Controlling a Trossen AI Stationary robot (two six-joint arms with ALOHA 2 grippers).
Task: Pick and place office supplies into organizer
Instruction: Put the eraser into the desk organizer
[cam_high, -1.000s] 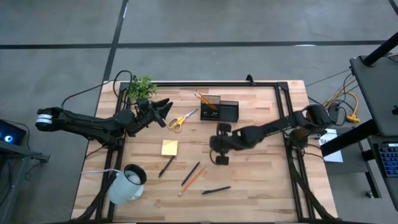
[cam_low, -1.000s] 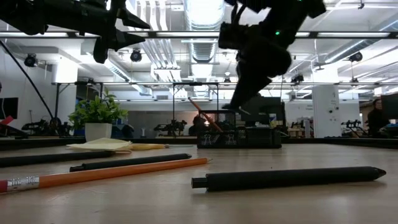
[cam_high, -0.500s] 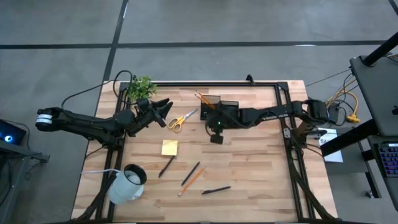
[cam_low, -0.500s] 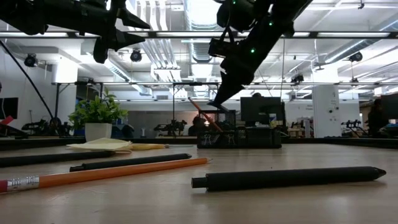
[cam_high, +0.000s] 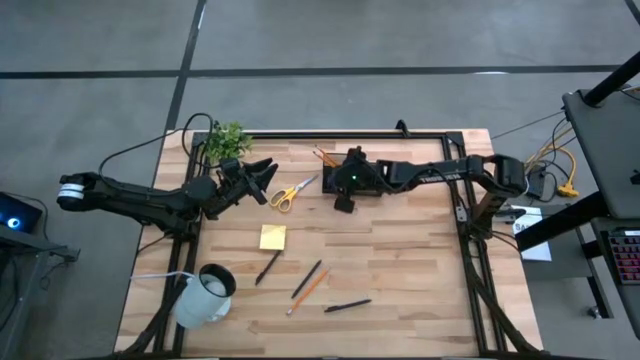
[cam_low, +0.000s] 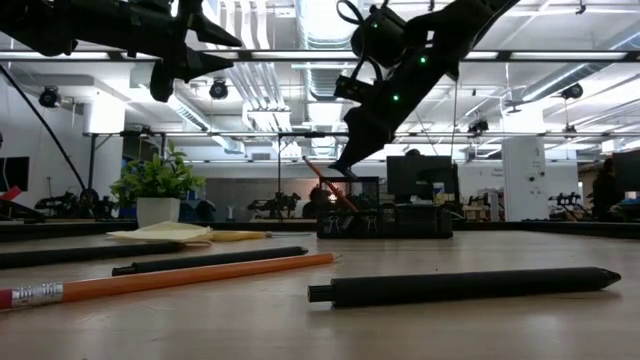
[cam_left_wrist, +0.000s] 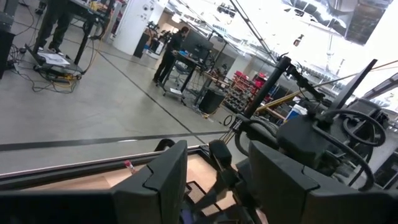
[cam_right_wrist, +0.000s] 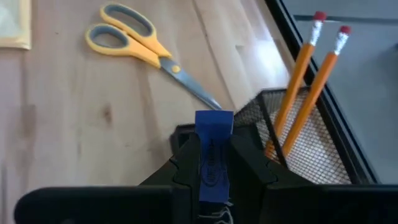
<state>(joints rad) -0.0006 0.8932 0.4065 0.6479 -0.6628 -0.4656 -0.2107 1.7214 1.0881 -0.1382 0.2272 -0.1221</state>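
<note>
Right gripper (cam_right_wrist: 214, 177) clamping blue eraser (cam_right_wrist: 213, 149) above organizer (cam_right_wrist: 298, 134), pencils (cam_right_wrist: 308, 87) inside, scissors (cam_right_wrist: 146, 46) beside.

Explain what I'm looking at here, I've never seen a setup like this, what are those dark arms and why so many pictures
Two robot arms work at a wooden table, sorting office supplies. One picture looks down from above, one looks level across the table, and one comes from each wrist. The right gripper is shut on a small blue item over the black organizer, which already holds two orange pencils. The left gripper waits open near the plant. Scissors, a sticky-note pad, pens, a pencil and a mug lie around.
</note>
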